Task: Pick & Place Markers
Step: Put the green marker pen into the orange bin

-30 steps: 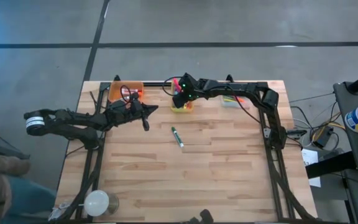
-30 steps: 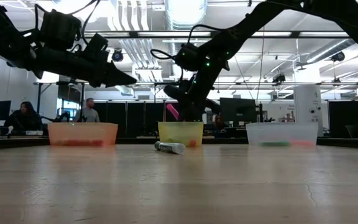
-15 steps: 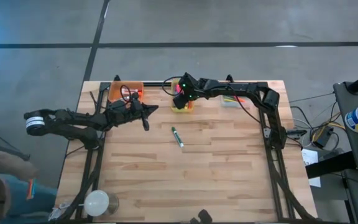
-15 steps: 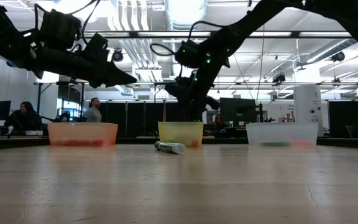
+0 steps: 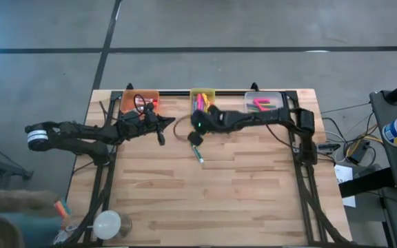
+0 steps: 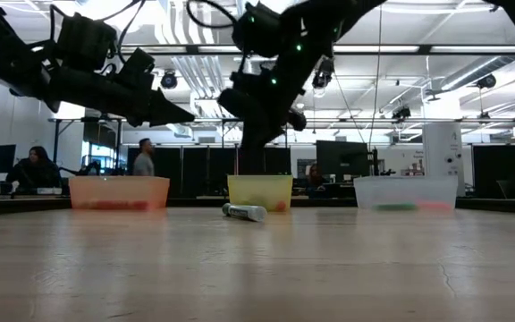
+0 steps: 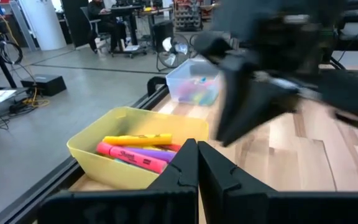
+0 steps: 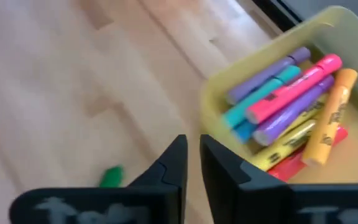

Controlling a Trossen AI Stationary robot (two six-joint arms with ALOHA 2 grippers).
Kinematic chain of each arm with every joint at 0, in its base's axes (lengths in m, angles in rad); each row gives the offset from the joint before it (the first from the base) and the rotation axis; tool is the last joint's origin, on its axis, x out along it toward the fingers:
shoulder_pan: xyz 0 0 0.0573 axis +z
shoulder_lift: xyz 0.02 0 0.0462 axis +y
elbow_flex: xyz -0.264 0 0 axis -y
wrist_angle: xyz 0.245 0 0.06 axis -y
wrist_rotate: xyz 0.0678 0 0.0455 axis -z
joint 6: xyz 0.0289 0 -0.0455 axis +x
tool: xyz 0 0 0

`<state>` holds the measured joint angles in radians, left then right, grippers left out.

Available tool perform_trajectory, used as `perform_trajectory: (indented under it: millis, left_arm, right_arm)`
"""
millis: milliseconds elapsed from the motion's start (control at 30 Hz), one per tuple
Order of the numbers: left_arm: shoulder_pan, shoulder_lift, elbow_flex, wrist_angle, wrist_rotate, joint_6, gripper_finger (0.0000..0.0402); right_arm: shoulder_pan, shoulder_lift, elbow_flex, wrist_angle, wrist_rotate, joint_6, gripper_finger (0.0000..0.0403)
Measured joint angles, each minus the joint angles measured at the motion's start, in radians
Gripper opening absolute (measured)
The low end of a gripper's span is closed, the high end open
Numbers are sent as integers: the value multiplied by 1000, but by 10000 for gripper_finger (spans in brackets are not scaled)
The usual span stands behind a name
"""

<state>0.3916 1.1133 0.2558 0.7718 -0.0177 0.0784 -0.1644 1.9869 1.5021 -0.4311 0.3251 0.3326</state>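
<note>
Noted across the table [image 5: 253, 186], versus a second ago: swung the right arm [image 5: 267, 118] away from above the yellow bin [image 6: 259, 188] and brought it slightly up and toward the table's middle. Left the left arm [image 5: 81, 134] parked at the left side by the orange bin [image 6: 119, 190], unchanged. Left the clear bin [image 6: 405, 190] untouched too, with a few markers inside.

Carried the right end effector [image 8: 193, 142] from over the yellow bin to just above bare wood, close to the lone green marker [image 5: 196, 151]. Fingers almost pressed together, thin gap only, pinching nothing. Left end effector [image 7: 197, 146] fully pressed together, empty, raised above the table.

Held a pink marker [image 8: 303, 81] a second ago over the yellow bin. Now seen lying in that bin among purple, teal, orange, yellow and red ones, so judged dropped and that placement done.

Found the green marker flat on the table, in front of the yellow bin, just beside the right end effector but not touched. Judged next pick: this green one, the only marker outside a bin in view. Would need fingers spread again before coming down over it. Risk judged: nudging and rolling it on the smooth wood if lowered with fingers this narrow.
</note>
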Motion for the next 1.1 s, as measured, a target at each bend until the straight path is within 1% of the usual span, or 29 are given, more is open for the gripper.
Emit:
perform_trajectory:
  millis: [133, 200, 267, 367, 500, 633, 700, 833, 900, 1100]
  left_arm:
    - [0, -36, 0, -28, 0, 3, 0]
    - [0, -55, 0, -39, 1, 3, 0]
    - [0, -75, 0, -60, 1, 2, 0]
    - [0, -102, 0, -104, 2, 2, 0]
    - [0, -118, 0, -152, 2, 2, 0]
    - [0, -114, 0, -160, -9, 3, 0]
    - [0, -114, 0, -161, -19, 0, 0]
    - [0, -114, 0, -161, -19, -2, 0]
    - [0, -115, 0, -161, -19, -2, 0]
    - [0, -116, 0, -149, -20, -1, 0]
  right_arm:
    - [91, 0, -4, 5, 112, 24, 31]
    - [132, 6, -10, 13, 196, 36, 36]
    - [164, 10, -31, 12, 228, 62, 47]
    - [199, 23, -59, 26, 205, 134, 70]
    - [226, 26, -99, 34, 147, 241, 107]
    - [234, 29, -145, 49, 132, 333, 139]
    - [234, 29, -173, 93, 101, 368, 149]
    - [232, 29, -234, 198, 24, 378, 156]
    - [233, 29, -255, 256, 5, 379, 154]
    - [234, 29, -293, 264, -9, 418, 140]
